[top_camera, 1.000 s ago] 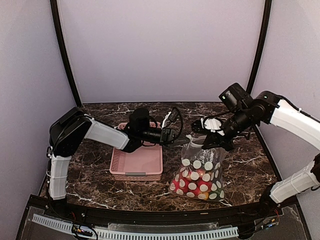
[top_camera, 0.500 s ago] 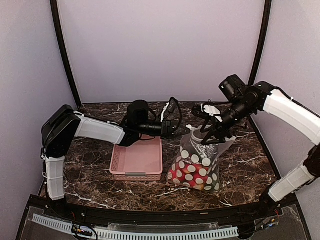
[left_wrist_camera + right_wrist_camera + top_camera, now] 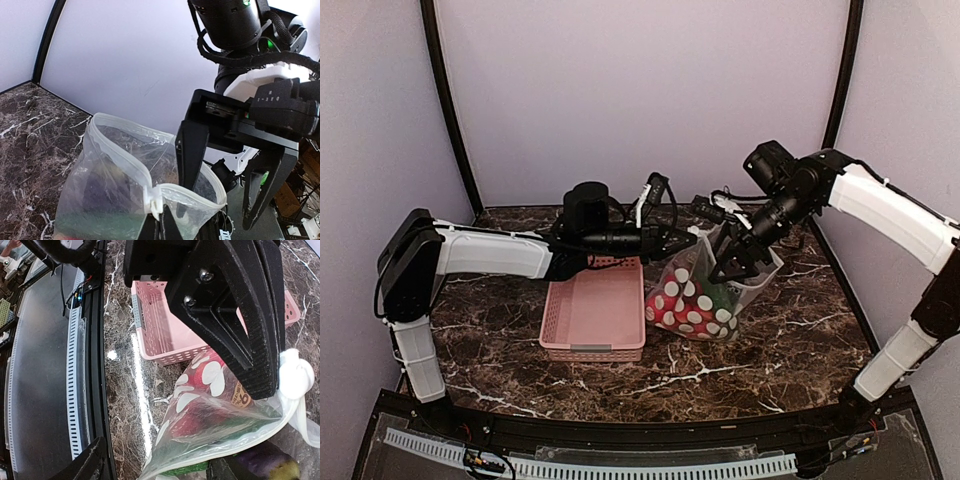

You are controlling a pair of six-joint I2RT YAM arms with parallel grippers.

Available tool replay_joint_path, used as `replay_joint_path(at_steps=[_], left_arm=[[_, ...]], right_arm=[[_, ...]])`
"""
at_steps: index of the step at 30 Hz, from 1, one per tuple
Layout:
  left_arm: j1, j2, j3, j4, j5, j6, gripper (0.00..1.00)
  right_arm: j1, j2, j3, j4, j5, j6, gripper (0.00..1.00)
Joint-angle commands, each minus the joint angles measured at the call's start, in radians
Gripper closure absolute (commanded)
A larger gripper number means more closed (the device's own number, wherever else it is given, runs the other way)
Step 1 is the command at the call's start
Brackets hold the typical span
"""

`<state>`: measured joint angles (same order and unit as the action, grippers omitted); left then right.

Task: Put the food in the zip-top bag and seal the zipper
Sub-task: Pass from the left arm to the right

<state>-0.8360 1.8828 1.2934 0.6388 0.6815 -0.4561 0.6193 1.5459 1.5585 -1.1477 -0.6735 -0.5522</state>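
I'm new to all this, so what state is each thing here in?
zip-top bag, mouth gaping, pinched at the rim.
zipper, unsealed.
food, inside the bag.
left gripper, shut on the bag's rim.
right gripper, open at the bag's mouth.
pink basket, upright beside the bag.

The zip-top bag is thin, clear, glossy plastic, crinkled, with opaque white dots. The bench looks like polished dark marble veined white; the basket is pink perforated plastic. The right tool has matt black fingers with ribbed faces.
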Motion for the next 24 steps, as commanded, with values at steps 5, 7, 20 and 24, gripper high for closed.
replay_joint_path(at_steps=[5, 7, 20, 24], left_arm=[[-0.011, -0.044, -0.007, -0.006, -0.074, -0.011, 0.99], [-0.011, -0.051, -0.021, -0.003, -0.074, -0.006, 0.99], [-0.009, -0.047, -0.074, -0.003, 0.006, 0.083, 0.69], [-0.009, -0.008, -0.057, 0.026, 0.0, 0.055, 0.69]], right_arm=[[0.038, 0.053, 0.045, 0.082, 0.199, 0.131, 0.49], [0.037, 0.058, 0.046, 0.109, 0.262, 0.145, 0.62], [0.047, -0.013, -0.039, 0.174, 0.269, 0.082, 1.0], [0.049, -0.017, -0.043, 0.172, 0.27, 0.08, 1.0]])
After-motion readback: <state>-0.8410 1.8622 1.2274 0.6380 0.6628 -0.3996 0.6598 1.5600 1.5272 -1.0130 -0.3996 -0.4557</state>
